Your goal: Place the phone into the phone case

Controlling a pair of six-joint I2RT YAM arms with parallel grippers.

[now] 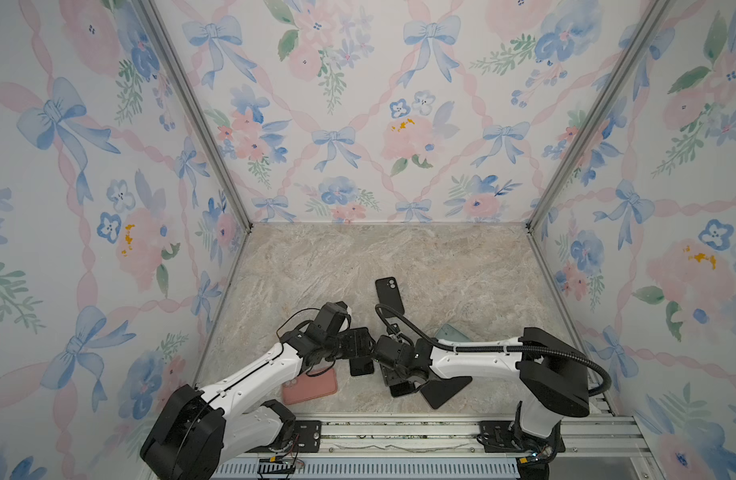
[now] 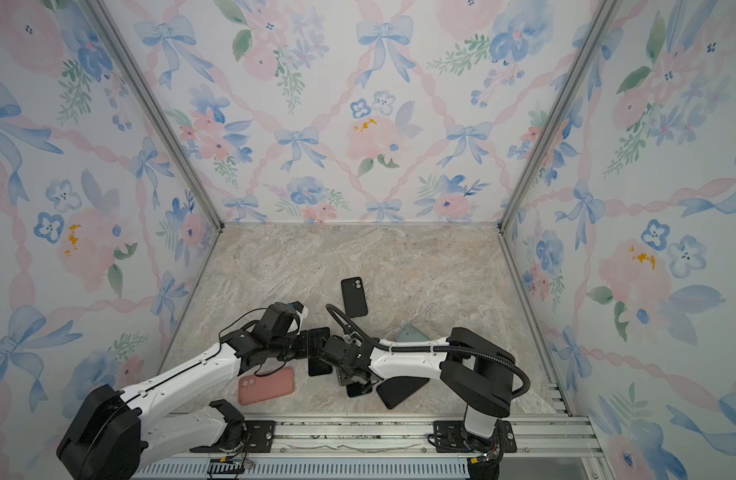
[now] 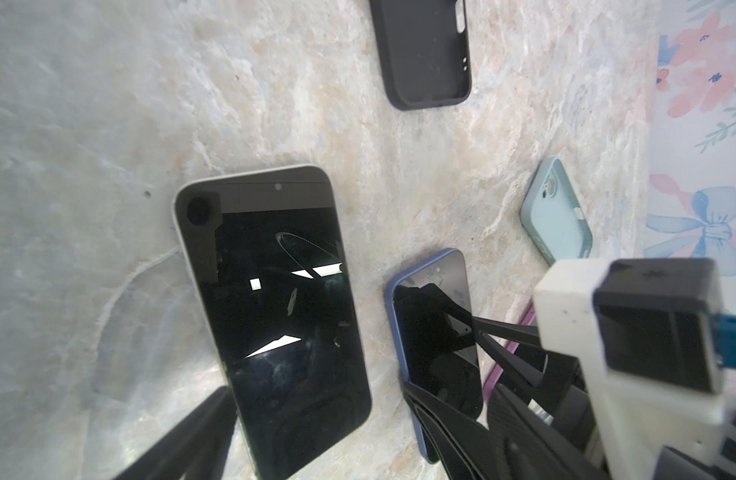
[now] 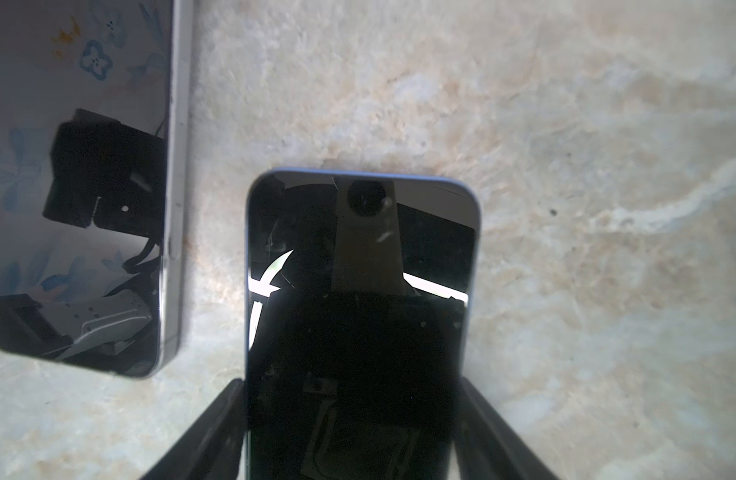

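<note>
Just glossy round-cornered phone (image 4: 360, 291), veined marble (image 4: 566, 124)

Phones, three: silver-edged phone (image 3: 283, 311), blue-edged phone (image 4: 358, 332), pink-edged phone. Cases, three: black case (image 1: 390, 296), pink case (image 1: 310, 386), mint case (image 3: 559, 212).

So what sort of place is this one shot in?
Probably a robot test booth, not a home: floral wallpaper panels held by an aluminium frame post, a marble-look tabletop, and a metal mounting rail along its front edge.
</note>
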